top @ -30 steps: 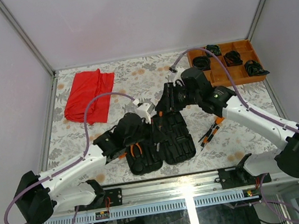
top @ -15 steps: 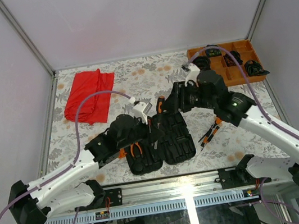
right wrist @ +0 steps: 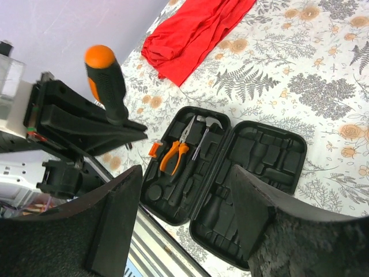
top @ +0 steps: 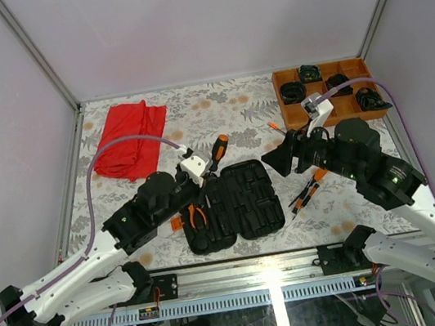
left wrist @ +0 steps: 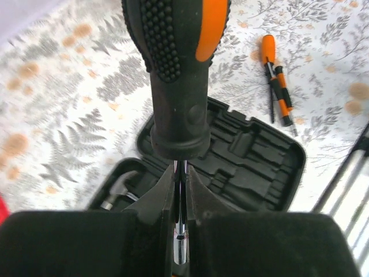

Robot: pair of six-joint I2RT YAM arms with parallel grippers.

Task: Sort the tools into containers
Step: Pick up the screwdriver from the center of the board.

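The black tool case lies open near the front edge. Orange-handled pliers and a silver-headed hammer lie in its left half; the right half shows bare slots. My left gripper is shut on the metal shaft of a large screwdriver, and its orange-and-black handle sticks up beyond the middle of the case's far edge. In the left wrist view the handle fills the centre. My right gripper is open and empty, raised to the right of the case. Thin screwdrivers lie loose right of the case.
An orange-brown wooden tray with black coiled bundles stands at the back right. A red cloth lies at the back left. The case has a small orange latch on its left side. The metal rail runs along the front edge.
My left gripper has risen off the case's left half with the screwdriver in it. My right arm has drawn back to the right, off the case.
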